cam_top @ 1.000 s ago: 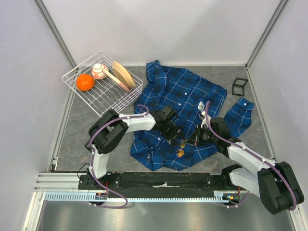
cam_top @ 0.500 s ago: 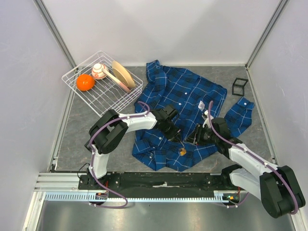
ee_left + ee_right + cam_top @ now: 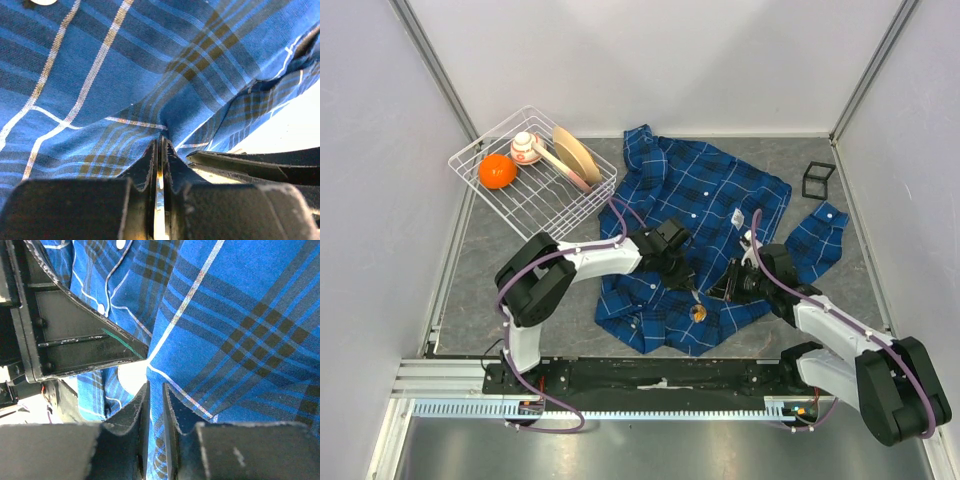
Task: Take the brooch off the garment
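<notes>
A grey table (image 3: 800,160) is carrying a blue plaid shirt (image 3: 700,190), which is lying spread open across the centre of the top view, one sleeve trailing toward the right. A white wire basket (image 3: 490,135) is sitting at the upper left, well apart from the work.

Both arms are reaching in over the shirt's lower half. The left hand (image 3: 688,283) is pressing down at the lower centre of the frame. Its wrist view is showing the jaws drawn almost together, with a pucker of plaid cloth gathering into their tips, so it appears to be pinching the fabric. The right hand (image 3: 728,290) is hovering just beside it on the right. Its jaws are standing a narrow slit apart against the cloth, and whether they have hold of anything cannot be told.

The brooch (image 3: 698,313), a small golden disc, is lying on the shirt just below and between the two hands, touched by neither. The removal is looking barely begun: the fabric is being steadied, while gripping the brooch and working it free are both still to come.
</notes>
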